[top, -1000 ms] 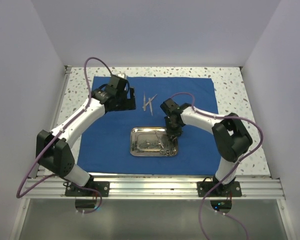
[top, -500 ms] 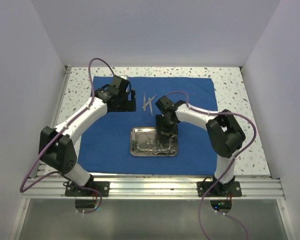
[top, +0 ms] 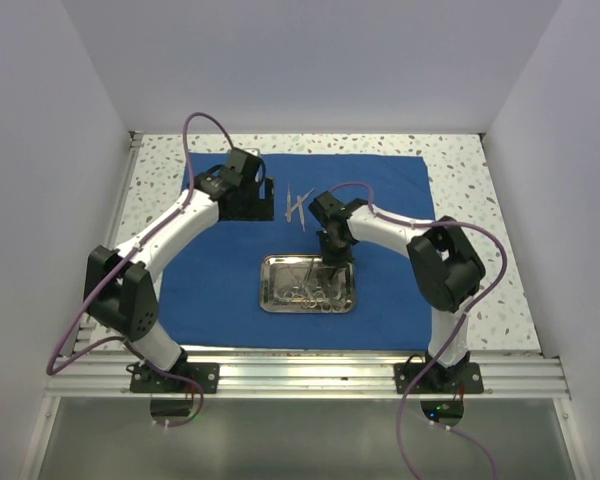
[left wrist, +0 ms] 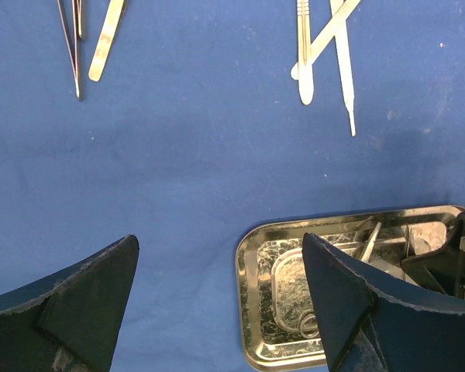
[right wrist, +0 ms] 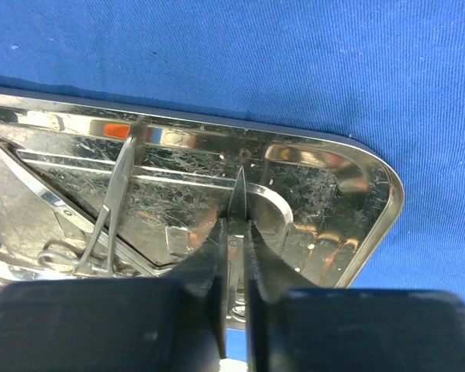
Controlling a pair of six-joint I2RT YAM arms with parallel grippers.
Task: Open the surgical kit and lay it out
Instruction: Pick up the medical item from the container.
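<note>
From above, the blue cloth wrap (top: 210, 290) lies spread flat, with a few instruments (top: 298, 205) laid out beyond the steel tray (top: 264, 284) — others are not yet out of it, so the job looks partway done. The left wrist view shows the left gripper (left wrist: 217, 256) hovering over bare cloth, wide open and empty. In the right wrist view the right gripper (right wrist: 234, 256) dips into the tray, pinched on a thin pointed tool (right wrist: 238, 190).

A speckled tabletop (top: 470, 170) lies between white walls (top: 50, 130), behind a metal rail (top: 310, 372).

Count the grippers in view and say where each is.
2. The left gripper hangs open above the blue cloth, far-left of the steel tray; the right gripper is down inside that tray, shut.
</note>
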